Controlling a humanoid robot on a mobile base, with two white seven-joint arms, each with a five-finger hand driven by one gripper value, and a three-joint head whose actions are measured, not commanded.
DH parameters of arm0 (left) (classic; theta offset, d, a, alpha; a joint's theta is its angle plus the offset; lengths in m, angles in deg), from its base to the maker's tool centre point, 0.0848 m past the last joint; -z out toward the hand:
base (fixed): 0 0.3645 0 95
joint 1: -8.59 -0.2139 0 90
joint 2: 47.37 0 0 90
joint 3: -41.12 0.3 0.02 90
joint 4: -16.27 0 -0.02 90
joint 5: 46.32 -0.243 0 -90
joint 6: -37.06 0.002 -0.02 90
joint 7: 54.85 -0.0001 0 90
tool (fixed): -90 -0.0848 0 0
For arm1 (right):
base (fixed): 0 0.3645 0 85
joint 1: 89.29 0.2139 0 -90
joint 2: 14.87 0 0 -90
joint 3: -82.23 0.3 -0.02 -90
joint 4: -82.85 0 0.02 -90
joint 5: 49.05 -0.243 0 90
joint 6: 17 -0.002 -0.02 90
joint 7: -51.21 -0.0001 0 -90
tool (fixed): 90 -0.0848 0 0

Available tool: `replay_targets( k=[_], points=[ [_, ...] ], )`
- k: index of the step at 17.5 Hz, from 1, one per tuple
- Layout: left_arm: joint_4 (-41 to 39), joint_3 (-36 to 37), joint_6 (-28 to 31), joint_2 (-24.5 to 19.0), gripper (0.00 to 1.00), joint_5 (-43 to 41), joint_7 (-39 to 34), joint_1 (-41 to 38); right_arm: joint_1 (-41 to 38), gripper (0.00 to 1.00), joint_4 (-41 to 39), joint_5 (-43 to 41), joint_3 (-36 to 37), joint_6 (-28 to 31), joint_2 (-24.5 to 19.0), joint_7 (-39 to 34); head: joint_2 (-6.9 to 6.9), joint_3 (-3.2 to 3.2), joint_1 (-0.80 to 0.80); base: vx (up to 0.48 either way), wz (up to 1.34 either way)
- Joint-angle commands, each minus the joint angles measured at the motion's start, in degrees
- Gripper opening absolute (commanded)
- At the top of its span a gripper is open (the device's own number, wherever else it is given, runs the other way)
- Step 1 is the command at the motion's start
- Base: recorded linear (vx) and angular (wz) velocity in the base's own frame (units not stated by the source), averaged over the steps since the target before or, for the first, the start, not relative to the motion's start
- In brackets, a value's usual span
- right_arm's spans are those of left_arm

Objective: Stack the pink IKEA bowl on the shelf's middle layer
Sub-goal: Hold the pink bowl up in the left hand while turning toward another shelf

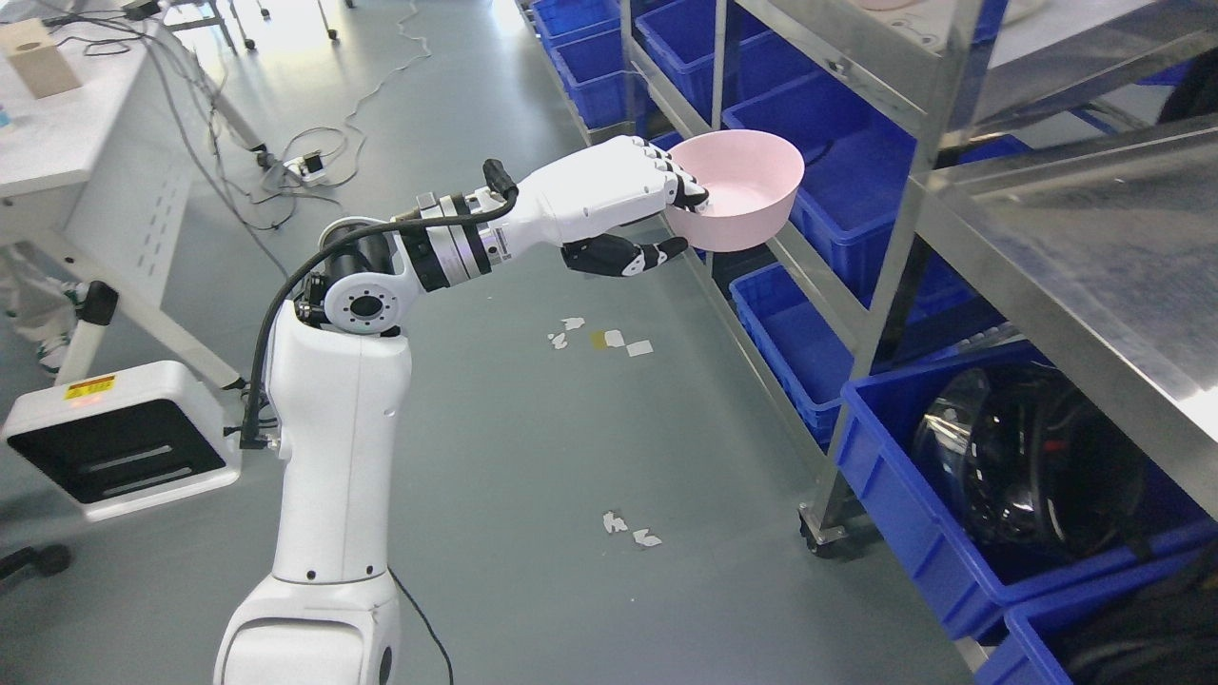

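A pink bowl [747, 185] hangs in the air in front of the metal shelf [1066, 238], left of its upright post. My left hand [666, 214] is shut on the bowl's near rim, fingers inside and thumb under the outside wall. The left arm reaches up from the lower left across the grey floor. The steel middle layer shows bare at the right. A pale pink object [890, 5] sits on a higher shelf at the top edge, only partly seen. The right arm does not show.
Blue bins [809, 352] line the shelf's bottom level, one holding a black helmet [1028, 466]. The shelf post [918, 190] stands just right of the bowl. A white table [67, 143] and cables lie at the left. Paper scraps dot the floor.
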Motion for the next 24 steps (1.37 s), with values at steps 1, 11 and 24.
replay_targets(
  k=[1, 11, 24],
  points=[
    [-1.71, 1.23, -0.02, -0.98, 0.01, 0.3, -0.11, -0.16, -0.01, 1.0, -1.0, 0.05, -0.26, 0.03, 1.0, 0.02, 0.0, 0.0, 0.0, 0.06, 0.45],
    [-1.71, 1.05, -0.02, -0.98, 0.01, 0.47, -0.9, -0.07, -0.01, 1.0, -1.0, 0.05, -0.26, 0.03, 1.0, 0.02, 0.0, 0.0, 0.0, 0.184, 0.36],
    [-1.71, 1.14, -0.02, -0.98, 0.01, 0.47, -1.78, 0.02, -0.01, 1.0, -1.0, -0.04, -0.26, 0.03, 1.0, 0.02, 0.02, 0.0, 0.0, 0.618, 0.15]
  ],
)
